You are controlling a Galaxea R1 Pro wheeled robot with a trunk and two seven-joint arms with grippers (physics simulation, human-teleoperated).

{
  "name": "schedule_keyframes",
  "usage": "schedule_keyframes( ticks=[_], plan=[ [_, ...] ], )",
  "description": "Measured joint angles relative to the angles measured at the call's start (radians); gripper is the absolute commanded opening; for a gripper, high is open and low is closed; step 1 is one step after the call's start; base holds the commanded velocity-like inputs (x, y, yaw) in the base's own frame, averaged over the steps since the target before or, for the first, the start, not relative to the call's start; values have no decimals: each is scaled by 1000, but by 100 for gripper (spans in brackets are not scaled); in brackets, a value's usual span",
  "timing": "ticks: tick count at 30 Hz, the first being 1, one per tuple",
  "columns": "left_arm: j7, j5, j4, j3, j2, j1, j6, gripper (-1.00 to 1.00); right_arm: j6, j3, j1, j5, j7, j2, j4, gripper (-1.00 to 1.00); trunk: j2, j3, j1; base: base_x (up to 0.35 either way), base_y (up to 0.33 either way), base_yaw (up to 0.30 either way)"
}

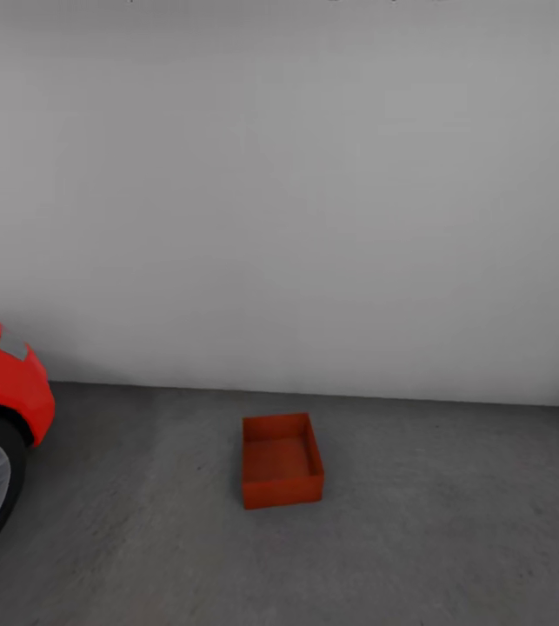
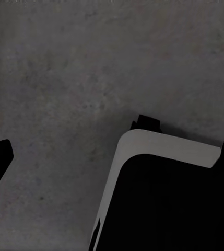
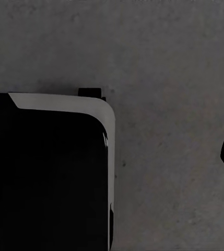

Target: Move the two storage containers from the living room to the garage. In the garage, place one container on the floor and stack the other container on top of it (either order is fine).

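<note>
One orange-red storage container sits open-topped on the garage floor. Looks light and stiff; grab its thin walls. Cannot tell whether either hand is open or closed.

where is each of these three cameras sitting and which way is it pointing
Head view: up on the robot's head, looking forward and down at a white wall, grey floor, one orange-red container and the front of a red car; none of the robot's body.
Left wrist view: on the left arm, pointing down at the floor, over the robot's black and white base.
Right wrist view: on the right arm, also down at the floor, over the base.
Shared: all see the same grey floor; both wrist views see the base.
</note>
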Motion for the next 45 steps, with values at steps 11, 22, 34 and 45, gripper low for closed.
schedule_keyframes(
  ticks=[11,22,34,45],
  plan=[
    [0,0,0,0,0,0,0,100,-1,-2,1,0,-3,-1,-1,100,0,4,0,0,0,-46],
    [0,0,0,0,0,0,0,100,0,-3,1,-13,-3,-3,-1,100,0,5,0,0,0,-285],
    [0,0,0,0,0,0,0,100,0,-2,1,-12,-3,-2,-1,100,0,5,0,0,0,-298],
    [0,0,0,0,0,0,0,100,0,-2,1,-11,-3,-2,-1,100,0,5,0,0,0,-298]
  ],
)
